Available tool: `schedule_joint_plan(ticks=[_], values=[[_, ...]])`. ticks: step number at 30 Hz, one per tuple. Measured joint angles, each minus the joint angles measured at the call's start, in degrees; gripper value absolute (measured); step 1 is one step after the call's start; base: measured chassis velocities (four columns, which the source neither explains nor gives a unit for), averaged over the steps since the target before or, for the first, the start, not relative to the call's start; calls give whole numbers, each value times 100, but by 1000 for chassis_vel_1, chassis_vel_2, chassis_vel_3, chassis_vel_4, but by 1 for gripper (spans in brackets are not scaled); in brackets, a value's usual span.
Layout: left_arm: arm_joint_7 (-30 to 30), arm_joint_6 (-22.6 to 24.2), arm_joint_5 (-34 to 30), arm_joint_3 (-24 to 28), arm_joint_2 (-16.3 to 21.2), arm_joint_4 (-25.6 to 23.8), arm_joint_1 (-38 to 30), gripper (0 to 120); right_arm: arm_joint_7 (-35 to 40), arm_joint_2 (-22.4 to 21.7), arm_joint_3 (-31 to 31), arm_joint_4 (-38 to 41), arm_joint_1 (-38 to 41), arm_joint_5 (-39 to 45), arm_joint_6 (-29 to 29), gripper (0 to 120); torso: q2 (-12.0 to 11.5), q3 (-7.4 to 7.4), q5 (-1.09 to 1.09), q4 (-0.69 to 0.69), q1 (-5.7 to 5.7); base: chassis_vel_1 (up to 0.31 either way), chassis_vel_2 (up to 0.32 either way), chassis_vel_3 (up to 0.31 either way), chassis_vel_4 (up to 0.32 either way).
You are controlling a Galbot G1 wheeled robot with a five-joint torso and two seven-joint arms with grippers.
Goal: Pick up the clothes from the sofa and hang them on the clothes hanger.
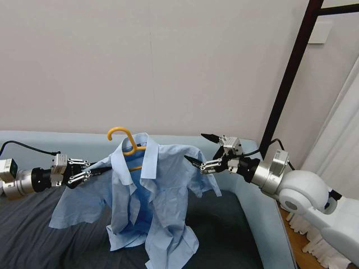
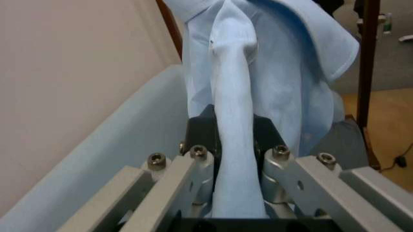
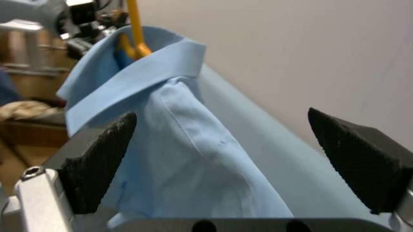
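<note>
A plain pale wall (image 1: 168,56) backs the light blue sofa (image 1: 45,140); white curtain (image 1: 342,123) at right, wooden floor (image 2: 390,121) below.

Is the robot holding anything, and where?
The left end effector pinches the blue shirt at its shoulder; the right end effector is open, holding nothing.

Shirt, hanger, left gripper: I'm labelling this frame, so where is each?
shirt (image 1: 154,193): head view, front panel below the collar.
hanger (image 1: 119,130): head view, top of its yellow hook.
left gripper (image 1: 102,168): head view, between its jaws, which are shut on the shirt.
</note>
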Motion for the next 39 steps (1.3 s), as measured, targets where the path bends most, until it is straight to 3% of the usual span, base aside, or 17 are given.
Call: schedule_joint_plan(ticks=[13,17,20,21,30,32,35,39], values=[[257,-16,326,34,-21,-174,160,8,-1505,427,-473,-832,275,-559,42,100,0,0,0,0,0,0,0,0,0],[329,-25,394,48,-21,-174,161,8,-2170,475,-498,-1013,419,-679,-150,90,0,0,0,0,0,0,0,0,0],[341,-27,404,50,-20,-159,151,8,-2644,530,-499,-1180,526,-879,-290,75,0,0,-1,0,0,0,0,0,0],[341,-27,404,50,-20,-159,151,8,-2644,530,-499,-1180,526,-879,-290,75,0,0,-1,0,0,0,0,0,0],[352,-9,404,53,19,-290,127,8,-2728,736,-594,-1310,580,-1312,-475,39,0,0,0,0,0,0,0,0,0],[357,-9,406,53,20,-291,128,8,-2753,744,-598,-1321,589,-1322,-481,38,0,0,0,0,0,0,0,0,0],[381,-10,415,53,21,-249,126,8,-3022,792,-608,-1406,647,-1363,-516,21,0,0,0,0,0,0,0,0,0],[394,-32,419,84,18,-198,91,8,-3112,831,-611,-1448,663,-1393,-525,7,0,0,0,0,0,0,0,0,0]])
